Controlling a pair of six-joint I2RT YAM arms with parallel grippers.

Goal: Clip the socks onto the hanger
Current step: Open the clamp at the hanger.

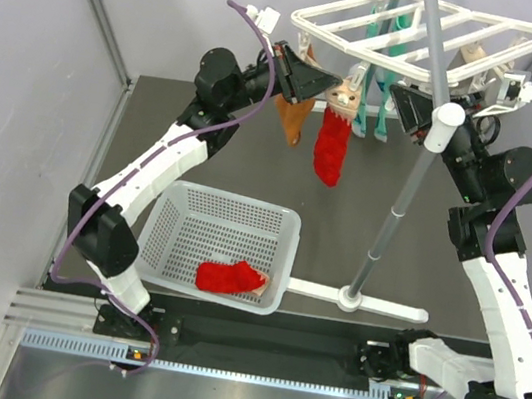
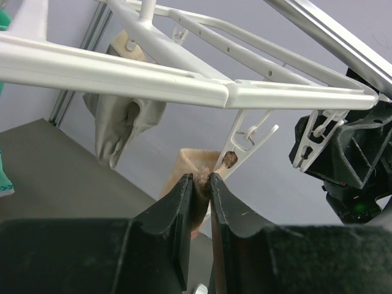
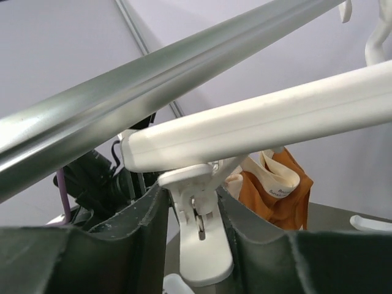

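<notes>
The white hanger (image 1: 424, 32) stands on its grey pole (image 1: 406, 181). One red sock (image 1: 331, 144) hangs from it by its tan end, and a mint-green pair (image 1: 368, 115) hangs just behind. My left gripper (image 1: 315, 84) is at that tan end. In the left wrist view its jaws (image 2: 201, 177) are slightly open, with the fuzzy tan fabric (image 2: 202, 187) loose between them and a clip (image 2: 245, 144) biting it just above. My right gripper (image 3: 193, 196) is closing on a white clip (image 3: 199, 245) under the hanger bar (image 3: 275, 116). Another red sock (image 1: 230, 277) lies in the basket.
The white perforated basket (image 1: 236, 198) sits on the table at front left. The pole's white foot (image 1: 371, 302) lies to its right. An orange-brown sock (image 1: 292, 118) hangs beside the red one. A beige sock (image 2: 122, 116) hangs at the hanger's far side.
</notes>
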